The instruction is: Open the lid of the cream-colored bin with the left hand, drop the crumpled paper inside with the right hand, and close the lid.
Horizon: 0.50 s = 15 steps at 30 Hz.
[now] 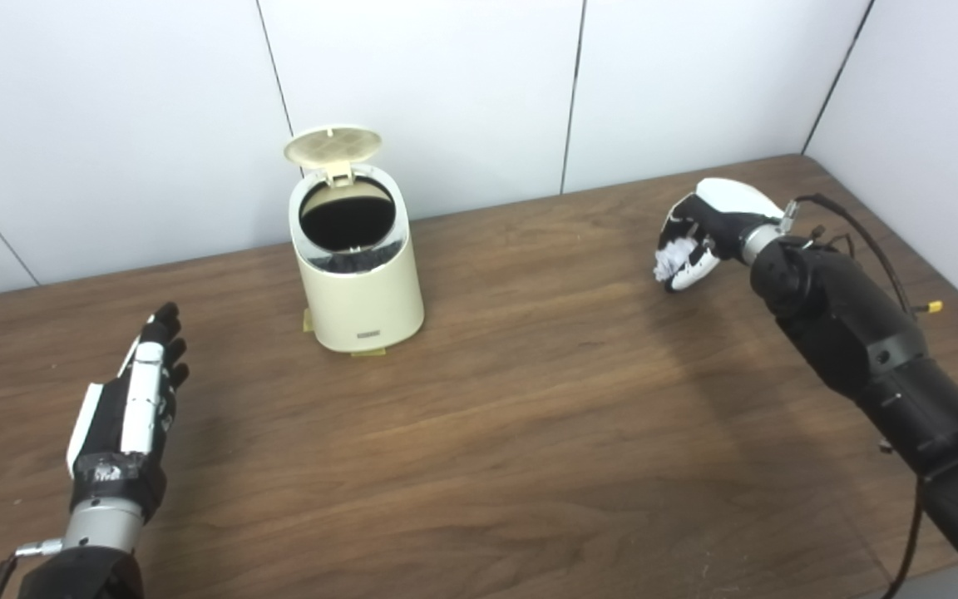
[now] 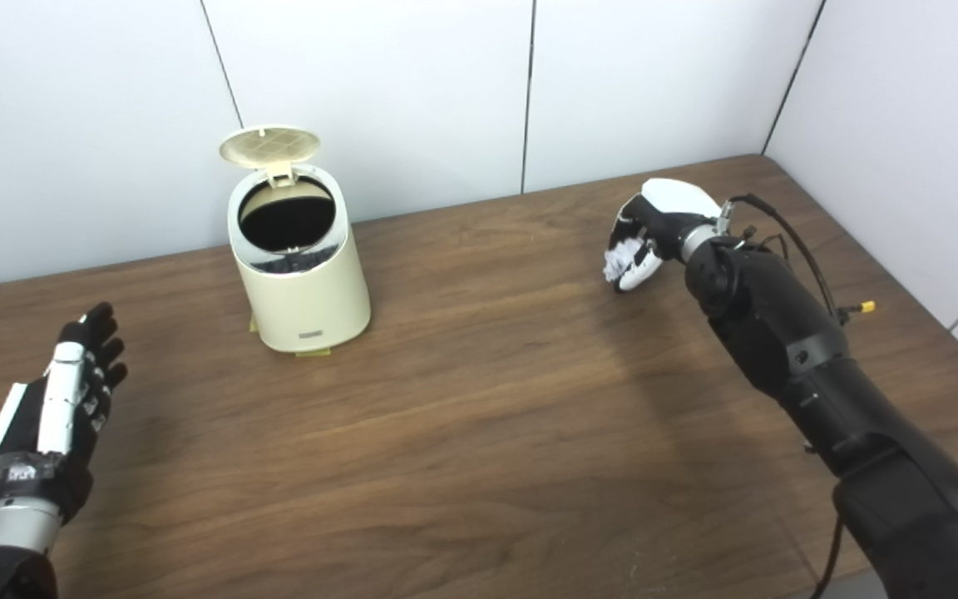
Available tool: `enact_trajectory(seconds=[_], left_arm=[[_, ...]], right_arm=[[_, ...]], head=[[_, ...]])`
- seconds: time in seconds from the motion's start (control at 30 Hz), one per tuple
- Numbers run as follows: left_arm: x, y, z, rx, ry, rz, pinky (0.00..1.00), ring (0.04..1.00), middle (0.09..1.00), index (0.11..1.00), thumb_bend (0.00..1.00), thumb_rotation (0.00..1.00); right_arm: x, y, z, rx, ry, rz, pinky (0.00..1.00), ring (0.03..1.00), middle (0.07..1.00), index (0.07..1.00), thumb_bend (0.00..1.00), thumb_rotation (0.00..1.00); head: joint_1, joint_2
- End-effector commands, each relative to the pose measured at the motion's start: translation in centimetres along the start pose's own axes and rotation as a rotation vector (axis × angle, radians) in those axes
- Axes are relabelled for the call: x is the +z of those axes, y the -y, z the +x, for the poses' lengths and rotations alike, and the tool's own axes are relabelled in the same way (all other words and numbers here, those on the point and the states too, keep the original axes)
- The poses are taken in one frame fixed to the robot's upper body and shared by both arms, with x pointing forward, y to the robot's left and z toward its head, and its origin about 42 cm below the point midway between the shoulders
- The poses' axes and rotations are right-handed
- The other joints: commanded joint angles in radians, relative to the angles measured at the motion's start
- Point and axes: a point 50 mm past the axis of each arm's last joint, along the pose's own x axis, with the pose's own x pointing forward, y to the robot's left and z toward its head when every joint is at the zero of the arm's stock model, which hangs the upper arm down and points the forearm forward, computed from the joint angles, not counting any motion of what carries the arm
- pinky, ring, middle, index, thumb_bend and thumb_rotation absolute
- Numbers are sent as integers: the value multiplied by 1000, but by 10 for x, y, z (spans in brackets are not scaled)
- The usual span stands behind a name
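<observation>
We see the bin (image 1: 358, 274) on the table (image 1: 529, 399), left of centre, near the back wall (image 1: 446, 83) | lid (image 1: 333, 145) tilted up behind its mouth | left hand (image 1: 131, 408) front-left, well apart from bin | right hand (image 1: 699, 237) far right with paper (image 1: 674, 254), seemingly above the tabletop

Hidden / cut off / unreadable bits

Crumpled paper (image 1: 672, 259) mostly covered by the curled fingers of the right hand (image 1: 699, 237), only a white patch shows. Bin (image 1: 360, 287) interior is plain black, contents can't be told; small dark label (image 1: 369, 335) low on its front too small to read. Yellowish tabs (image 1: 368, 353) under the bin base mostly hidden. Right arm (image 1: 903, 391) and left forearm (image 1: 84, 557) cut by bottom edge. Left hand (image 2: 51, 408) palm side faces away. Table (image 1: 529, 433) near edge out of frame.
</observation>
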Motion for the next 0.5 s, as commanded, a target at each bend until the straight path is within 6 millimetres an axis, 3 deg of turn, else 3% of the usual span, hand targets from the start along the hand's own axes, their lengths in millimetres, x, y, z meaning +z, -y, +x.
enact_trajectory(seconds=[0.0, 0.3, 0.47], left_arm=[[26, 2, 5, 6, 129, -3, 1000, 1000, 1000, 995, 525, 969], [24, 5, 2, 3, 124, 12, 1000, 1000, 1000, 997, 519, 984], [20, 9, 5, 1, 124, 3, 1000, 1000, 1000, 985, 538, 972]], right_arm=[[-1, 11, -1, -60, 25, -28, 558, 532, 546, 458, 523, 4], [1, 9, -2, -136, 26, 5, 463, 418, 529, 473, 517, 0], [11, 25, -5, -212, 68, 1, 453, 400, 523, 488, 517, 0]], head=[[0, 1], [-3, 3], [23, -5]])
